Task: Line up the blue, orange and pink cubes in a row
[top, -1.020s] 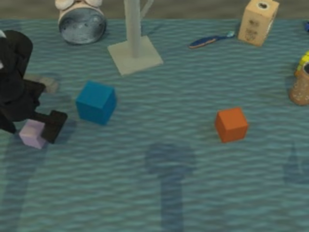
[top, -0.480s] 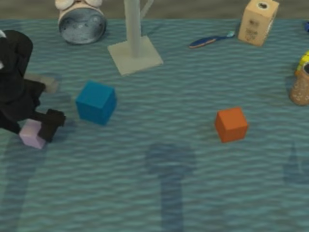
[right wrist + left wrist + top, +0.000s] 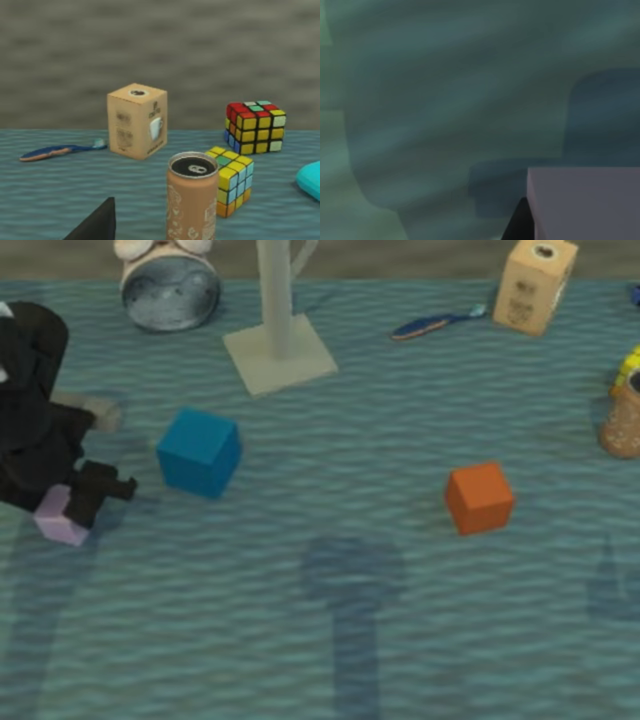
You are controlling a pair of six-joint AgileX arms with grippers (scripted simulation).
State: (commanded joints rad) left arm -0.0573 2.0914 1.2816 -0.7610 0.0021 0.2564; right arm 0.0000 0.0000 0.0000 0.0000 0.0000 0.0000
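Fingers (image 3: 85,502) closing on the pink cube (image 3: 58,520) since a second ago.
Left gripper (image 3: 78,502) is seemingly gripping it; blue cube (image 3: 199,451), orange cube (image 3: 479,497) waiting.

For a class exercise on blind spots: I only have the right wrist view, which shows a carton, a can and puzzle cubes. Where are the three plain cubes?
Observer: The top view shows the blue cube left of centre, in front of a white stand.
Operator: And the orange one?
Observer: The orange cube sits alone, right of centre.
Operator: The pink one?
Observer: The pink cube lies at the far left, with the left gripper down at it.
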